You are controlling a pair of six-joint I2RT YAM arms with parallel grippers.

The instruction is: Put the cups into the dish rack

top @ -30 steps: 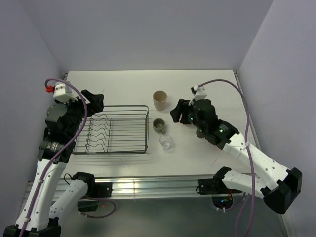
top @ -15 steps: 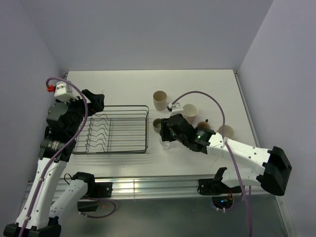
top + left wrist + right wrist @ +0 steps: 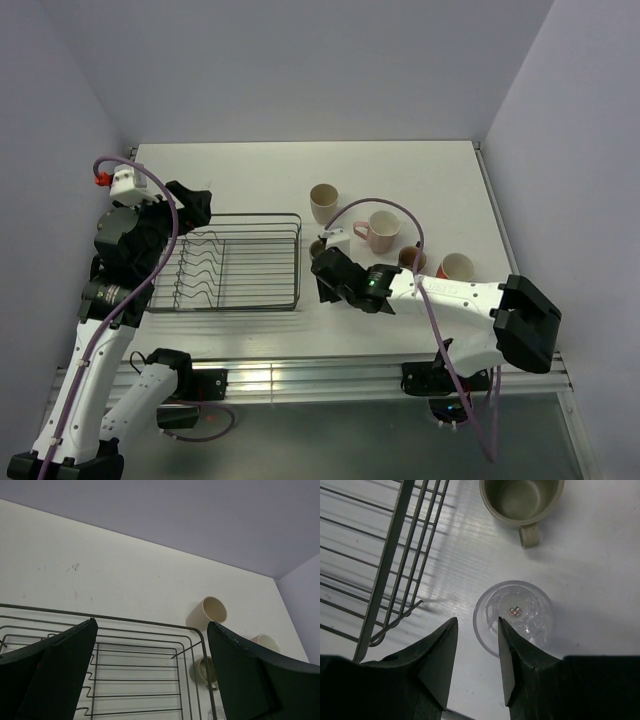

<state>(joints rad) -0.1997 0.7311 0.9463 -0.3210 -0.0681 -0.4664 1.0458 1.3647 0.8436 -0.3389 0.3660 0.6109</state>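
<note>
Right wrist view: the small clear glass [image 3: 520, 612] stands upright, mouth up; the right hand [image 3: 476, 630], half open, straddles its rim, gripping nothing.

You'll see the left arm [image 3: 82, 372] and the right arm [image 3: 455, 292] built alike: white links between chunky black joints, each trailed by a mauve cable [image 3: 375, 201]. A red plug [image 3: 97, 180] caps the left cable, a green light [image 3: 371, 284] glows near the right wrist, and the fingers [image 3: 437, 660] are matte black wedges.
</note>
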